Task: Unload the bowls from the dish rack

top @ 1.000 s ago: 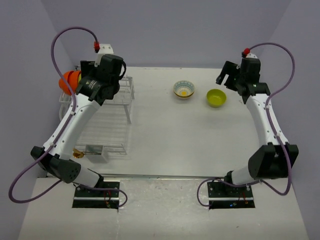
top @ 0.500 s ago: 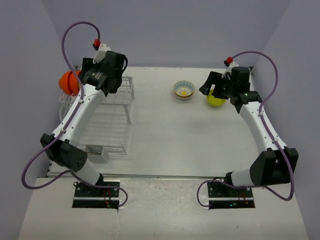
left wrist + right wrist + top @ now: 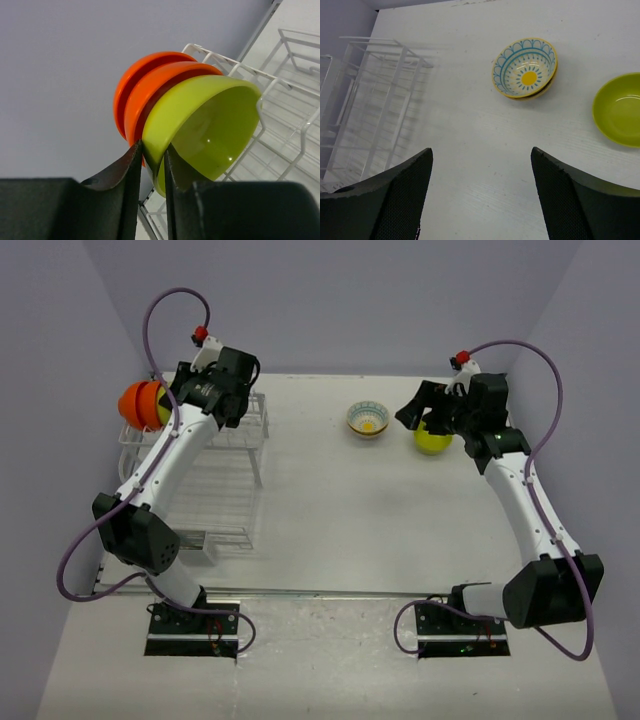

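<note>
At the far left end of the dish rack (image 3: 215, 480) (image 3: 295, 115), two orange bowls (image 3: 131, 85) (image 3: 138, 402) stand on edge, with a lime-green bowl (image 3: 210, 125) nested against them. My left gripper (image 3: 152, 147) (image 3: 168, 408) is shut on that lime-green bowl's rim, one finger inside and one outside. On the table lie two stacked cream bowls, the top one with a blue pattern (image 3: 368, 420) (image 3: 525, 67), and a second lime-green bowl (image 3: 433, 438) (image 3: 620, 110). My right gripper (image 3: 481, 150) (image 3: 415, 412) hangs open above the table near them, holding nothing.
The rack (image 3: 370, 100) fills the table's left side, with a small cutlery holder (image 3: 190, 540) at its near end. Purple walls close in behind and on both sides. Purple cables loop above both arms.
My left jaws have closed from wide open onto the lime-green bowl's rim. My right arm has swung left, over the bowls on the table.
</note>
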You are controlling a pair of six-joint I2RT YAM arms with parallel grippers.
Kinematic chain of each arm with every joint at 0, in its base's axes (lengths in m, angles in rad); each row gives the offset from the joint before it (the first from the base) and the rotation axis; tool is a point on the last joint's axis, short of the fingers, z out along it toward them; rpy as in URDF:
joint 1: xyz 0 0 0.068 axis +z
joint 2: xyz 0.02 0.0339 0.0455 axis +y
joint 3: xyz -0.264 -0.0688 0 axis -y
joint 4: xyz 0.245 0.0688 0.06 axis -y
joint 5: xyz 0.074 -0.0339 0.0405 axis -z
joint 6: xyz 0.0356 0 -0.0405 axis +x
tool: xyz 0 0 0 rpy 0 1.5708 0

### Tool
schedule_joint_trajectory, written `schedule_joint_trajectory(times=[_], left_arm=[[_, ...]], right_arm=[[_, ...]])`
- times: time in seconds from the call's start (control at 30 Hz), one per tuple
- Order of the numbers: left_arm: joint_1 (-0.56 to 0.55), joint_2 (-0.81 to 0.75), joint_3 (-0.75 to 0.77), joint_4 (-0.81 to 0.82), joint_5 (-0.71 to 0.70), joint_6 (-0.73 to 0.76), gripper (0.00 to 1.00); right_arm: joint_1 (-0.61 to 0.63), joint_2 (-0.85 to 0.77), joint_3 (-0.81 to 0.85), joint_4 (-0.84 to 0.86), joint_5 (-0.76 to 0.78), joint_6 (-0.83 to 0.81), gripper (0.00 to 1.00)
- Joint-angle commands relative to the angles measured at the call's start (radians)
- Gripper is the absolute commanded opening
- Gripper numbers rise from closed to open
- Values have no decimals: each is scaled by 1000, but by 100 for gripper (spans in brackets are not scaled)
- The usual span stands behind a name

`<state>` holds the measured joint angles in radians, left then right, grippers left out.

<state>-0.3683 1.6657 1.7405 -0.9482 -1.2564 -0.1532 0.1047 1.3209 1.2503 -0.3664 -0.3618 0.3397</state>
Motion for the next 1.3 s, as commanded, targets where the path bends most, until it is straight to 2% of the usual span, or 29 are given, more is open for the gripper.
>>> schedule_joint_trajectory(times=[0.0, 0.07, 0.1, 0.17, 0.47, 0.57, 0.77, 0.9, 1.1, 1.17, 1.2, 1.23, 1.27], left_arm=[[-1, -6, -22, 72, 3, 3, 22], [0, -7, -32, 97, -12, 37, 15], [-1, -7, -29, 98, -15, 38, 5], [-3, -12, -19, 94, -14, 41, 0], [-40, -27, 7, 124, -64, 90, 0], [-61, -30, 2, 181, -116, 148, 0], [-92, -61, -39, 379, -172, 380, 0], [-118, -84, -52, 446, -172, 432, 0], [-135, -101, -47, 436, -132, 411, 0], [-146, -101, -18, 334, -36, 304, 0], [-147, -96, 55, 265, 26, 235, 0], [-147, -93, 98, 144, 187, 95, 0], [-146, -104, 141, 131, 263, 60, 0]], right_arm=[[4, -14, -6, 61, -68, -5, 79], [4, -14, -8, 70, -89, -2, 79], [4, -14, -8, 75, -104, -2, 79], [4, -17, -8, 78, -115, 4, 79], [4, -32, -8, 87, -137, 12, 79], [4, -37, -9, 89, -141, 12, 79], [4, -48, -9, 84, -141, 9, 79], [4, -55, -11, 89, -143, 10, 79], [4, -58, -14, 95, -164, 18, 79], [4, -65, -25, 118, -204, 36, 80], [3, -68, -31, 150, -227, 45, 81], [4, -69, -35, 174, -253, 61, 82], [4, -72, -57, 207, -332, 114, 86]])
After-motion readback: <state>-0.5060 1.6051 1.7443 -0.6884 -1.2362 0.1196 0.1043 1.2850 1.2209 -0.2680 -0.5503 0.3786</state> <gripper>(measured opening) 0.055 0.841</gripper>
